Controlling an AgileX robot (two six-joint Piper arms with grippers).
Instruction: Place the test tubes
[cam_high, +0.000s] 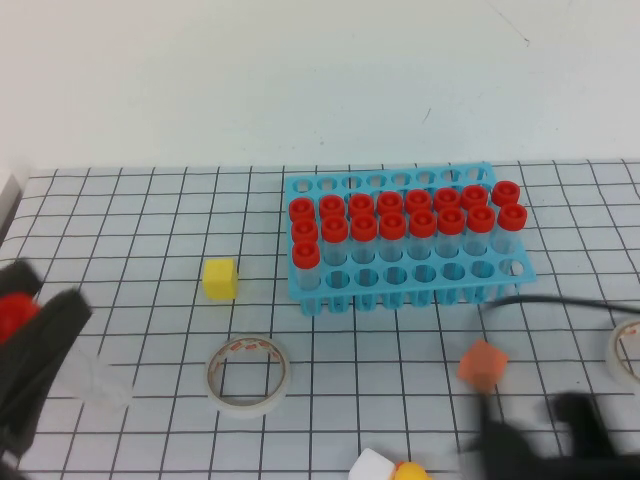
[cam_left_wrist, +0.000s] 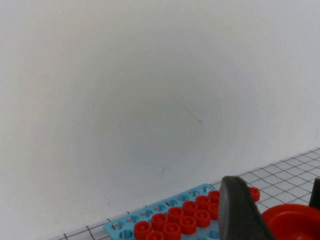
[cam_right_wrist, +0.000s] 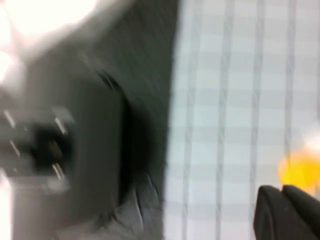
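Currently the left gripper (cam_high: 30, 350) is hovering over the left edge of the gridded white table (cam_high: 150, 250), clamping a clear plastic test tube with a red cap (cam_high: 100, 385). The right gripper (cam_high: 530, 440) is sitting low at the near right, fingers pressed together on nothing. Mid-table, the blue plastic rack (cam_high: 410, 285) is holding rows of red-capped tubes (cam_high: 391, 225).

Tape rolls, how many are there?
2. One tape roll lies left of centre; the other cut off at the right edge. Left gripper, near-left, holds a test tube; right gripper near-right.
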